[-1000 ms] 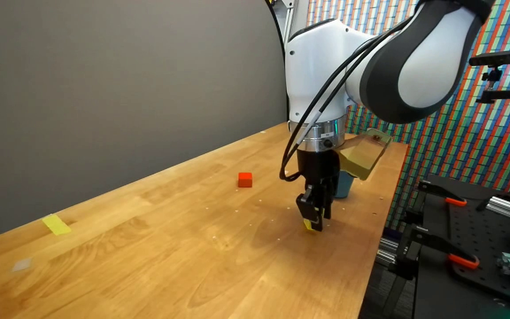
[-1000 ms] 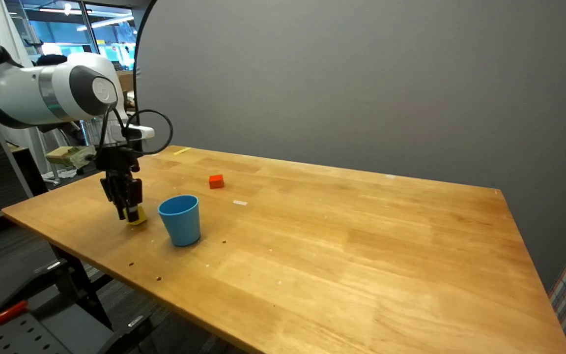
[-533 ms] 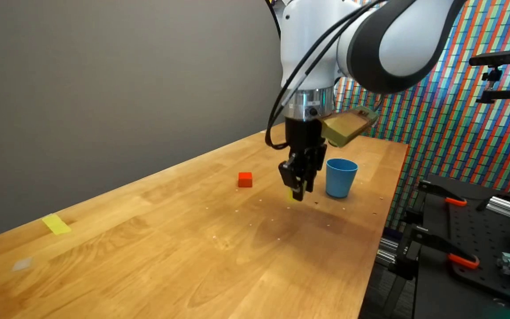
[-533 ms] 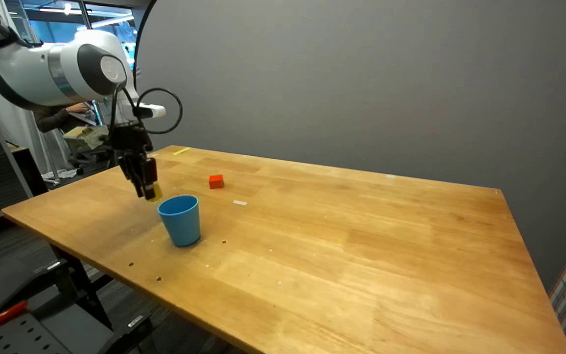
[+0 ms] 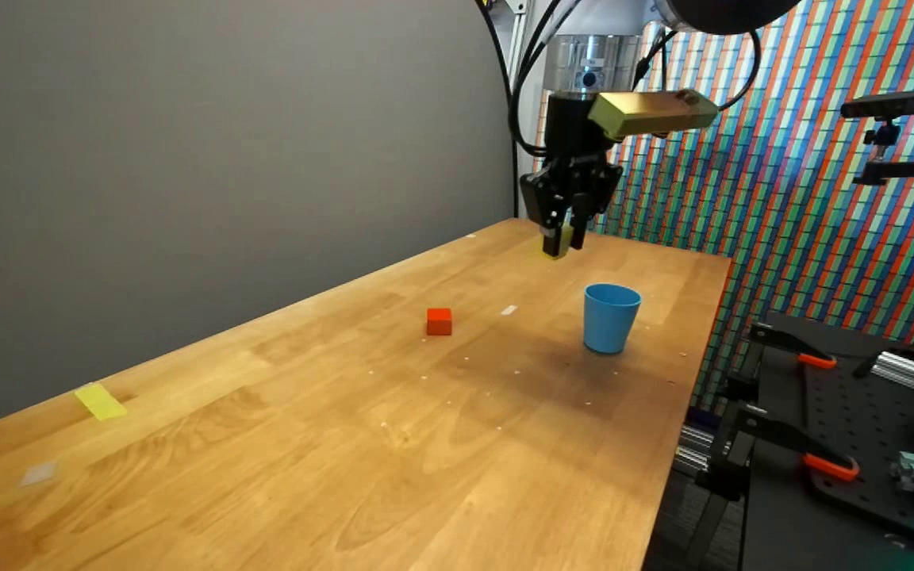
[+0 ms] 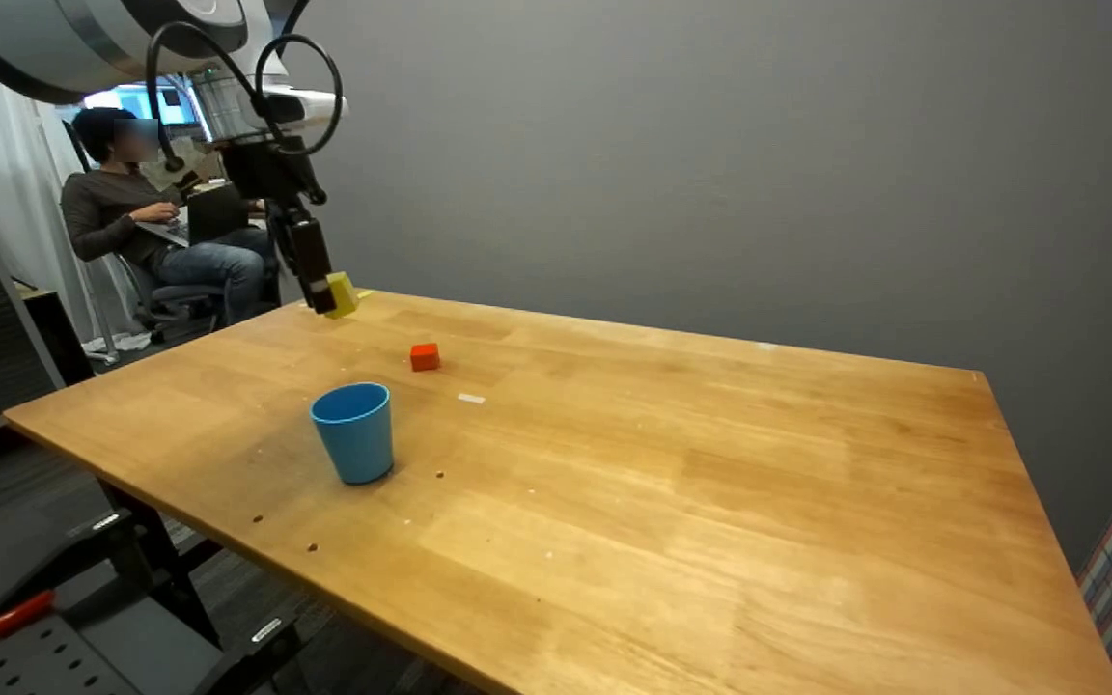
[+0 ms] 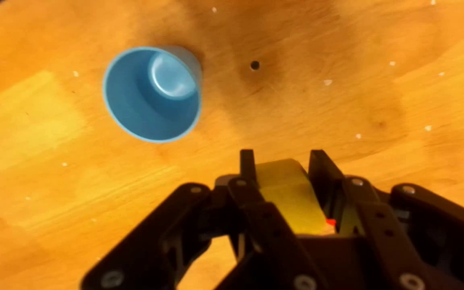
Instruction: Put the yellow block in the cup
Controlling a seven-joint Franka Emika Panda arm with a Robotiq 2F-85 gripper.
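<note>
Your tool [image 7: 282, 155] has the yellow block [image 7: 288, 189] pinched — jaws about as far apart as it's wide; it's in the air, well clear of the tabletop [image 5: 306, 468], presumably so it can pass over the rim of the blue plastic cup [image 6: 357, 442]; that one stands upright, mouth up, handy for a drop; you're not above it yet — the wrist view puts it off to one side; I'd shift across first.
</note>
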